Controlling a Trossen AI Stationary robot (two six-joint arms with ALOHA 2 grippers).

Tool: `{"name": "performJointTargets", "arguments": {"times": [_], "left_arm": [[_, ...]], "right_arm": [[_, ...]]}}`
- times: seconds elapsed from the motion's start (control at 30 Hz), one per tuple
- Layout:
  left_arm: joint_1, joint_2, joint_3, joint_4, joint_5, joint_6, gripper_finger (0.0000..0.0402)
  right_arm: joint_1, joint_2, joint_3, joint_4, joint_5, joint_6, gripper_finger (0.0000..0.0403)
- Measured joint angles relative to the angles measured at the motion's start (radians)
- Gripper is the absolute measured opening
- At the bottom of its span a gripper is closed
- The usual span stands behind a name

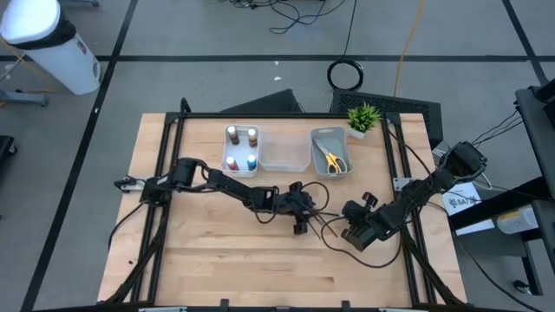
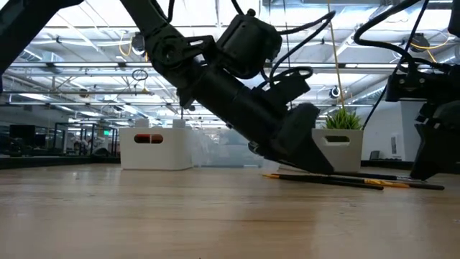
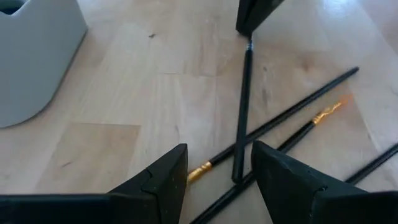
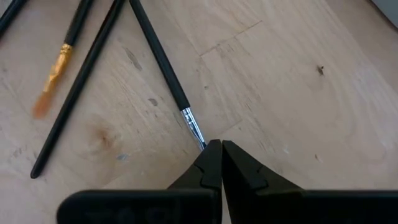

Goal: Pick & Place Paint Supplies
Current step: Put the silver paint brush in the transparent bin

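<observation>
Several thin dark brushes (image 3: 283,109) lie crossed on the wooden table between my two grippers (image 1: 325,224). My left gripper (image 3: 219,149) is open and low over them. Its fingers stand on either side of the handle ends, touching nothing I can see. My right gripper (image 4: 221,144) is shut at one brush's bristle tip. It also shows in the left wrist view as a dark finger (image 3: 252,12). The paint bottles (image 1: 241,149) stand in the white tray. Yellow-handled scissors (image 1: 332,159) lie in the grey tray. My right gripper holds one brush by its bristle tip, just past the silver ferrule (image 4: 194,129), pinched at the free ends of the two fingers. The brush runs straight away from the fingers. Its handle (image 3: 241,118) lies across other brushes on the table.
The white tray (image 1: 227,165), the clear tray (image 1: 284,152) and the grey tray (image 1: 317,139) stand in a row toward the table's far edge. A small potted plant (image 1: 364,117) is beside them. Bare wood lies toward the near edge. Black frame rails run along both sides.
</observation>
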State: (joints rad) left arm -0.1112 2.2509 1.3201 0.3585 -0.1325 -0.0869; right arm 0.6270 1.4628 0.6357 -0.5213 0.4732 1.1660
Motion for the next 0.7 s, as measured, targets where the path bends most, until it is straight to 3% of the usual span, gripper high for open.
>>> {"name": "performJointTargets", "arguments": {"times": [0.23,0.53,0.7], "left_arm": [[0.001,-0.001,0.002,-0.049,0.004,0.003,0.0169],[0.009,-0.001,0.002,-0.053,0.052,0.007,0.0022],[0.013,-0.001,0.001,-0.054,0.059,0.020,0.0022]], "right_arm": [[0.000,0.000,0.000,0.000,0.000,-0.003,0.0000],[0.000,0.000,0.000,-0.001,0.000,-0.003,0.0000],[0.000,0.000,0.000,-0.003,0.002,-0.003,0.0000]]}}
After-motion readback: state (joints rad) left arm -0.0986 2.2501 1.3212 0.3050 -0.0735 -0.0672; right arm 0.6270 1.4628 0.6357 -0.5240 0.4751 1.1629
